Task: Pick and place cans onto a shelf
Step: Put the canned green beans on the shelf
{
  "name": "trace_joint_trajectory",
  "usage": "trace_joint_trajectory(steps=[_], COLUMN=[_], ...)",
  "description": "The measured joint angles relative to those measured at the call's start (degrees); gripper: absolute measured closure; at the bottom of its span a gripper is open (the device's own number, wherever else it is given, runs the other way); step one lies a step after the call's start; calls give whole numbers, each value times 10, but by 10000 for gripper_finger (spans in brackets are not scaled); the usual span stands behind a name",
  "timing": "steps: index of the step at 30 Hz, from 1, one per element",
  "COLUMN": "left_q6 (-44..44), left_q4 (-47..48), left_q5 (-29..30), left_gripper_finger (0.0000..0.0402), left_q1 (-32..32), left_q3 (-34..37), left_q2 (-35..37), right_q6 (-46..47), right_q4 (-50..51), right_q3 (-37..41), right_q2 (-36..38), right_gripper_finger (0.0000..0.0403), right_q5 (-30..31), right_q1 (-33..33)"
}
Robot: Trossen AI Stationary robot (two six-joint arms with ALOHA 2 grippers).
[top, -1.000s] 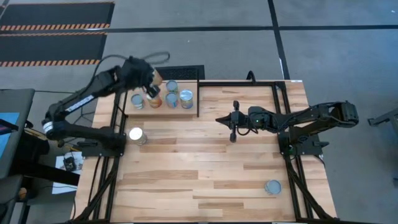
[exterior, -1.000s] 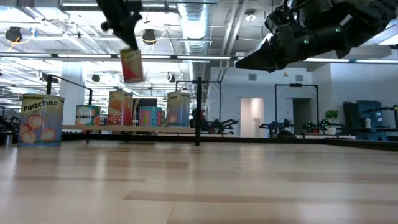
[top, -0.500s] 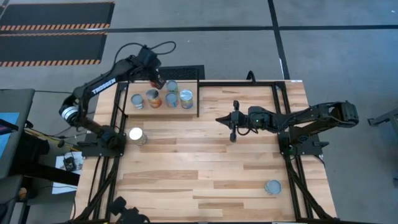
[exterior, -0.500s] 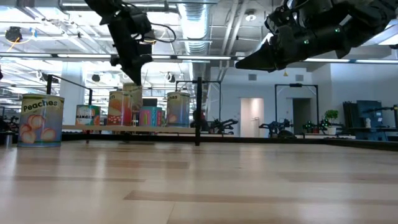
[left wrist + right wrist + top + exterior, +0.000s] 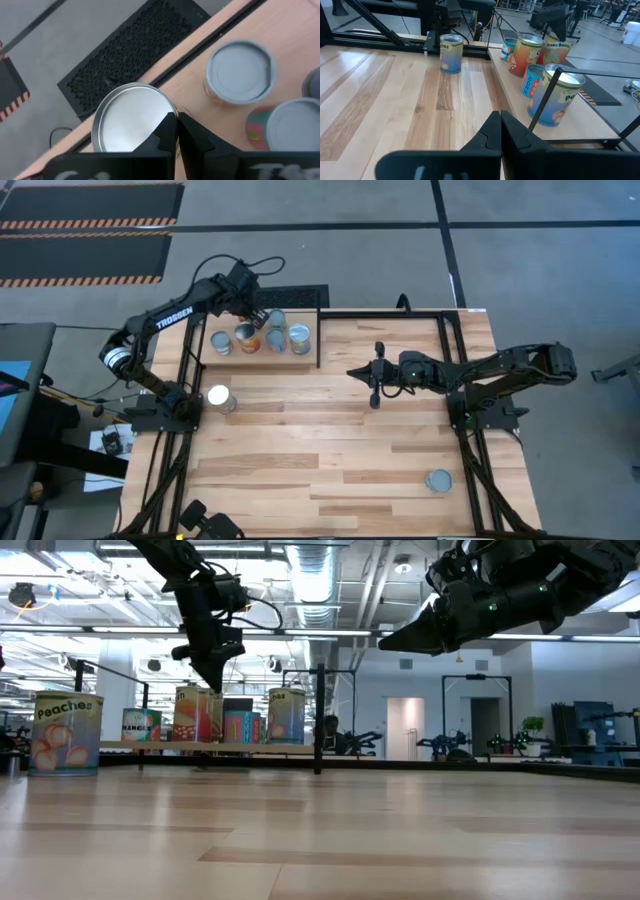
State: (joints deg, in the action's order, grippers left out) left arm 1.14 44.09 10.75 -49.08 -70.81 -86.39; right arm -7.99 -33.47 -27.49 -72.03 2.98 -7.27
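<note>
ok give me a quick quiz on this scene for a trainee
1. True or false: the right pincer holds a can.
2. How many cans stand on the table, off the shelf?
3. The left pincer is: A) shut on the rim of a can at the shelf; B) open beside the lone can at the table's near right; C) out of sight.

Key: 1 false, it is shut and empty; 2 two; 3 A.
</note>
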Motion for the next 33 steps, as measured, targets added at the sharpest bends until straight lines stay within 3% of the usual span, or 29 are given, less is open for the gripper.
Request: trace_joint_trajectory(steps=[7, 16, 33], left_q6=[-8, -14, -14], left_q4=[-23, -33, -21], left_q5=[2, -32, -35], left_gripper_finger=[401, 401, 401], left_q1=[0, 3, 3], left_q3=[34, 34, 36], left_q2=[2, 3, 24], right_q6=[0, 0, 0], right_q4=[0, 0, 0], right_q3=[0, 0, 0], right_q2=[0, 0, 0], right_gripper_finger=[393, 393, 393], right_q5=[0, 0, 0], right_q1=[0, 0, 0])
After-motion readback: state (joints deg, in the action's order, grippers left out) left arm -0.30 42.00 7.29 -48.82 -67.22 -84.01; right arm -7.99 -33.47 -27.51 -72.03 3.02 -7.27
